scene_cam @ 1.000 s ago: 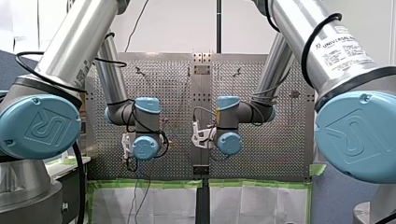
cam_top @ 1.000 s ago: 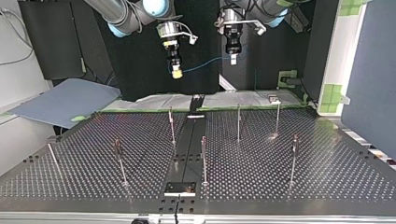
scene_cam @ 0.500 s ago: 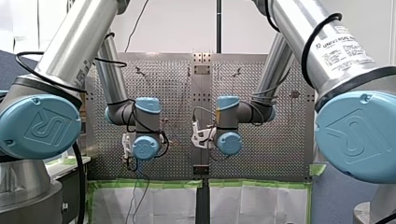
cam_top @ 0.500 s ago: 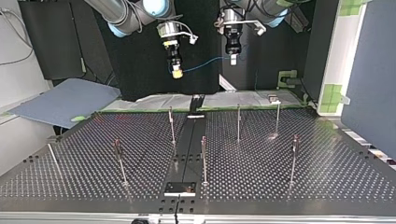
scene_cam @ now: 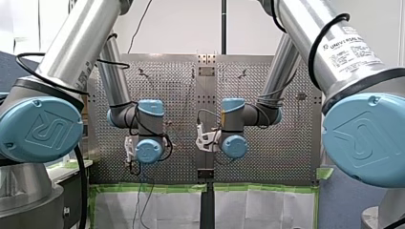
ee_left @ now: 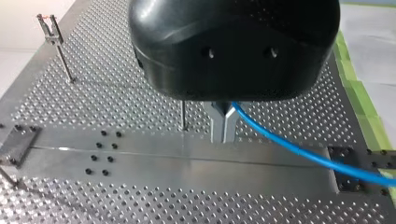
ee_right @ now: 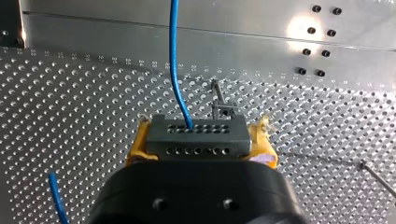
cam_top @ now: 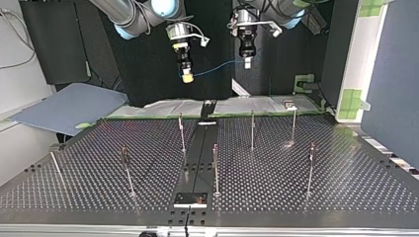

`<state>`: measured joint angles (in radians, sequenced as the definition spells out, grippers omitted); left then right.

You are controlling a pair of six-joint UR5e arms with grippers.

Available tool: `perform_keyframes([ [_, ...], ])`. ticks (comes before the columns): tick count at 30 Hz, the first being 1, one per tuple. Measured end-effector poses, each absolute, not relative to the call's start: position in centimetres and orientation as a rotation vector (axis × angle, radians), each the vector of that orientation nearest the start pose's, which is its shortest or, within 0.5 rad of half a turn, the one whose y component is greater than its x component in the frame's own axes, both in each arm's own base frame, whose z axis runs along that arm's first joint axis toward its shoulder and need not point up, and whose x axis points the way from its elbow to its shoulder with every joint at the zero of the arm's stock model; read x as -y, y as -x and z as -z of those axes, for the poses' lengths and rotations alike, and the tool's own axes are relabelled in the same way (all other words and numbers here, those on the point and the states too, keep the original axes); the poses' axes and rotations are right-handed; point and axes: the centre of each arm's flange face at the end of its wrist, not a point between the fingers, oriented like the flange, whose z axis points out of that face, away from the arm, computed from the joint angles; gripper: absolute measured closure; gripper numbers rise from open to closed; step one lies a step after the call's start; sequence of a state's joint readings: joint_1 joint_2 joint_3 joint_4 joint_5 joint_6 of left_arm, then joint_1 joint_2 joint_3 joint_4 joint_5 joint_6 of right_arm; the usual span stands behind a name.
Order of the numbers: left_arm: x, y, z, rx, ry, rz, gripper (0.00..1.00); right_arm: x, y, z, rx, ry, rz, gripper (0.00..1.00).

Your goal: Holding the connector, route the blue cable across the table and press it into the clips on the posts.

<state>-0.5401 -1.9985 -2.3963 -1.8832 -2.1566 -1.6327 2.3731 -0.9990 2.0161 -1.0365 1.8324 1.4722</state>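
- My right gripper (ee_right: 201, 140) is closed on the connector (ee_right: 187, 139). This dark block with two rows of small holes sits crosswise between the yellow pads (ee_right: 138, 148).
- The blue cable (ee_right: 173, 60) leaves the connector's upper row of holes and runs straight ahead of the gripper over the table (ee_right: 70, 116).
- A thin post (ee_right: 222, 108) with a clip stands on the table just ahead of the connector. A second short stretch of blue cable shows beside the gripper body.
- My left gripper (ee_left: 223, 125) has its metal fingers drawn narrow, and they appear to pinch the cable. The exact contact is partly hidden under the black body.
- From those fingers the cable slants away to one side over the table's smooth centre strip. One post rises just beside the fingers, and another with a clip stands well apart.
- In the top view both grippers hang in the upper middle of the frame, pointing straight down and well above the table. Mine with the yellow pads is left of centre and the black one is right of centre.
- The cable spans the gap between them in a shallow, slightly sagging line that is higher at the right. A further length drops down right of the black gripper.
- My right arm (cam_top: 133, 17) comes in from the upper left of that frame and my left arm (cam_top: 284, 7) from the upper right.
- In the front view both wrists are bent down at mid-frame on either side of the centre strip.
- Several upright posts stand across the table below, apart from the cable.
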Motion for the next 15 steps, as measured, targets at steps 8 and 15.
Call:
perform_keyframes([
  [8, 24.7, -26.8, -4.8, -1.628, 0.090, -0.009, 1.00, 28.7, -47.4, -7.0, 0.791, -1.663, -1.495, 1.00],
  [15, 24.3, -26.1, -2.9, -1.673, 0.071, -0.033, 1.00, 28.0, -46.7, -3.5, 0.809, -1.769, -1.404, 1.00],
])
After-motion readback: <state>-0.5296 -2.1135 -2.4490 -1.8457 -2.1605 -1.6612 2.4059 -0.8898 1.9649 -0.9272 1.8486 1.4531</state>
